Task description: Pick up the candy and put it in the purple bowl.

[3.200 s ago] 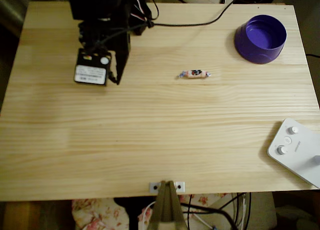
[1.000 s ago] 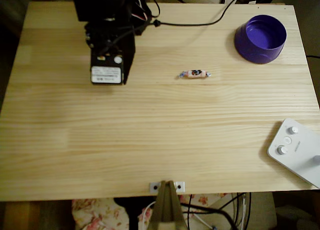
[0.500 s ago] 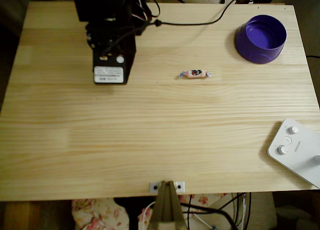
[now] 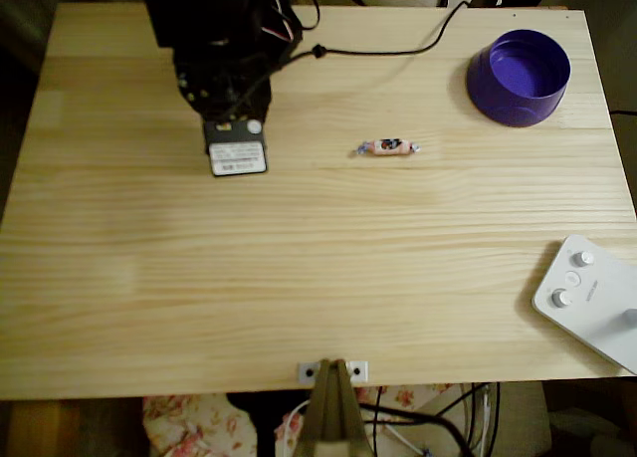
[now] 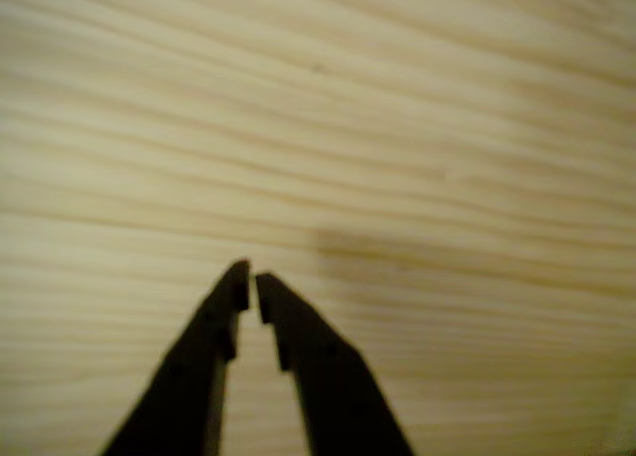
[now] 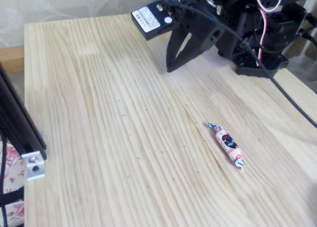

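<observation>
Still to do: everything; nothing grasped yet.
Gripper [image 5: 248,282]: fingertips nearly touching, empty, above bare table [image 4: 299,278].
Candy [image 4: 386,147]: lying mid-table, well right of the arm.
Purple bowl [image 4: 519,77]: far right corner, empty.

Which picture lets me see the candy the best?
The fixed view: the candy is big and close there, so its twisted wrapper ends and dark marks show. In the overhead view the candy is tiny, lying on the table. The wrist view looks at wood past the tool.
</observation>
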Motion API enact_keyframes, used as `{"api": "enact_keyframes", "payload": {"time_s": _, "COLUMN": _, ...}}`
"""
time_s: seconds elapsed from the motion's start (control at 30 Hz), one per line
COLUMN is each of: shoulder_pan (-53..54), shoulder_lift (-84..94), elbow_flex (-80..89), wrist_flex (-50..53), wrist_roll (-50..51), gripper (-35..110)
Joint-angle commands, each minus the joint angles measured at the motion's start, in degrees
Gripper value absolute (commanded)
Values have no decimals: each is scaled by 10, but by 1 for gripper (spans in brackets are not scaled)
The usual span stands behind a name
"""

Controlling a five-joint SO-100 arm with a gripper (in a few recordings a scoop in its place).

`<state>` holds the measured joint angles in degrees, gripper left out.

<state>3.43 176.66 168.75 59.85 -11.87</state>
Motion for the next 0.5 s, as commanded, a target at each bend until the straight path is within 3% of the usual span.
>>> {"api": "enact_keyframes", "payload": {"time_s": 0.0, "shoulder_pan": 2, "shoulder_lift": -68, "elbow_flex": -131, "wrist_flex": -15, "wrist_roll": -26, "gripper": -1}}
{"api": "enact_keyframes", "payload": {"time_s": 0.23, "shoulder_pan": -45, "shoulder_lift": -219, "elbow_flex": -317, "wrist_flex": -4, "wrist_roll": -178, "gripper": -1}}
{"api": "enact_keyframes", "payload": {"time_s": 0.47, "shoulder_pan": -109, "shoulder_lift": -308, "elbow_flex": -451, "wrist_flex": 78, "wrist_roll": -236, "gripper": -1}}
